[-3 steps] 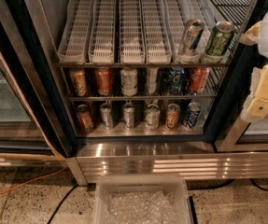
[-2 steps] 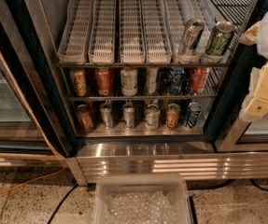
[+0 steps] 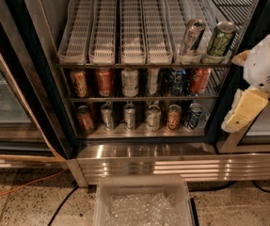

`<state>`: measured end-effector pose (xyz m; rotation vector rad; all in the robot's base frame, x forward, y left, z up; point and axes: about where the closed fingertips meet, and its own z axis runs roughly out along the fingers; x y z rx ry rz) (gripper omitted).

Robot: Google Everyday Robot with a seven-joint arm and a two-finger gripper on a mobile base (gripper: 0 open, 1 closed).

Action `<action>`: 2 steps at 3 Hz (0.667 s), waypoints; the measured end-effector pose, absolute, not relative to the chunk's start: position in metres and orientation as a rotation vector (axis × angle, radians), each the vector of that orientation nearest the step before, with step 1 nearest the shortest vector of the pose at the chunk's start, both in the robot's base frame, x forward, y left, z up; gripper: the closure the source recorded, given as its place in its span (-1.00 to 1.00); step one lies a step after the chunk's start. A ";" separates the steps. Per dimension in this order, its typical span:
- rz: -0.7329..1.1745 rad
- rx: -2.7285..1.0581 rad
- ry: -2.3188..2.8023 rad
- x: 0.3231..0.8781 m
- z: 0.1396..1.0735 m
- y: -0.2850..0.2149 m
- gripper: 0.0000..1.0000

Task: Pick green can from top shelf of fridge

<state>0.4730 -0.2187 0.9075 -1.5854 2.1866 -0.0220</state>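
The green can (image 3: 220,41) stands at the front of the rightmost lane of the top shelf (image 3: 125,32), a rack of white slotted lanes in the open fridge (image 3: 139,147). A silver-grey can (image 3: 191,37) stands just to its left. My gripper (image 3: 241,86) is at the right edge of the view, in front of the black door frame, to the right of and slightly below the green can and apart from it. Its pale yellow fingers (image 3: 244,108) stand apart and hold nothing.
Two lower wire shelves hold rows of several cans (image 3: 130,81). A clear plastic bin (image 3: 143,201) with crumpled plastic sits on the floor in front of the steel base. An orange cable (image 3: 21,185) runs along the floor at the left. Glass doors flank the opening.
My gripper has shifted a little to the left and down at the right edge. The cans have not moved.
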 end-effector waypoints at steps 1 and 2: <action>0.014 -1.513 2.129 0.504 0.876 -0.214 -1.00; 0.014 -1.513 2.129 0.504 0.876 -0.214 -1.00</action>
